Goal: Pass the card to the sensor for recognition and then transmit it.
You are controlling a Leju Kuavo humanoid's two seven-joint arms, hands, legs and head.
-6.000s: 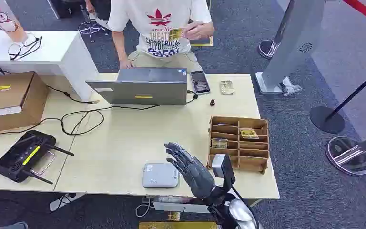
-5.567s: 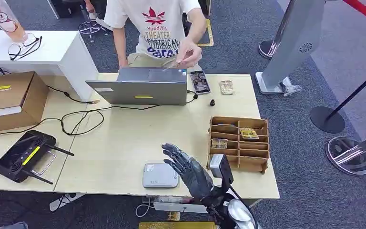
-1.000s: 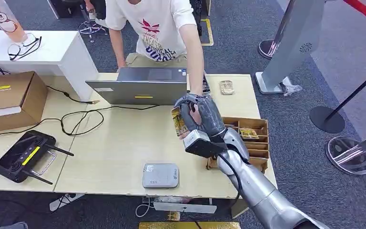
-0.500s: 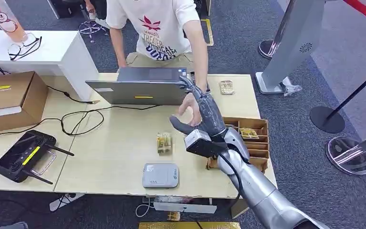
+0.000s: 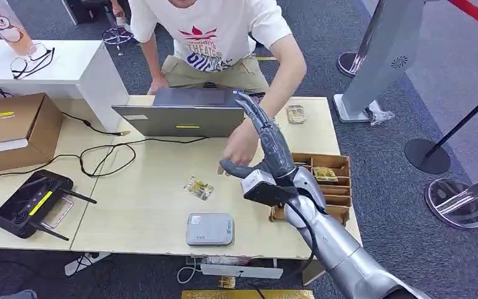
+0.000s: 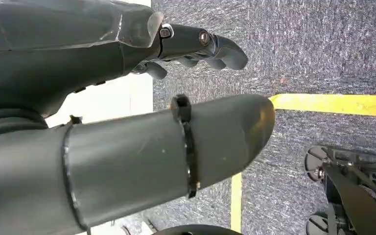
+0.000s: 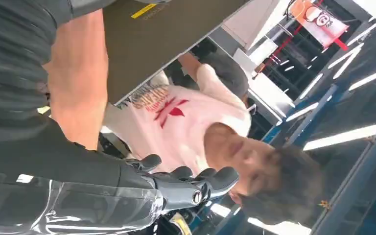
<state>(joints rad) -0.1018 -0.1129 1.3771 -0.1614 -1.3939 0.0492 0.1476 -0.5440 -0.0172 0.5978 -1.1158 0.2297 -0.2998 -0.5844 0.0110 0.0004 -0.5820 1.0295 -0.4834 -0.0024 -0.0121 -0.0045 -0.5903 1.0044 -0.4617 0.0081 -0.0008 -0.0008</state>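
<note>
Taking the small grey rounded sensor box [image 5: 210, 228] near the table's front edge as the landmark, and going left to right: the small yellow-patterned card [image 5: 198, 187] lies loose on the pale wooden table [image 5: 149, 187], just behind the sensor and slightly to its left, with nothing holding it. Behind and to the right of the sensor the robot's right hand [image 5: 263, 146] is raised above the table, fingers straight and spread, thumb out, holding nothing; a person's hand [image 5: 241, 146] hangs beside it. The step in hand appears to be getting the card into a grip, so the right hand should probably come down over the card, pinch it by its edges without sliding it, then carry it flat over the sensor. Right of the sensor, the brown cardboard divided tray [image 5: 342, 163] shows one similar yellow card [image 5: 325, 174] in an upper-right compartment; the arm hides the left compartments. The left hand [image 6: 142, 122] hangs over carpet, fingers extended, holding nothing.
</note>
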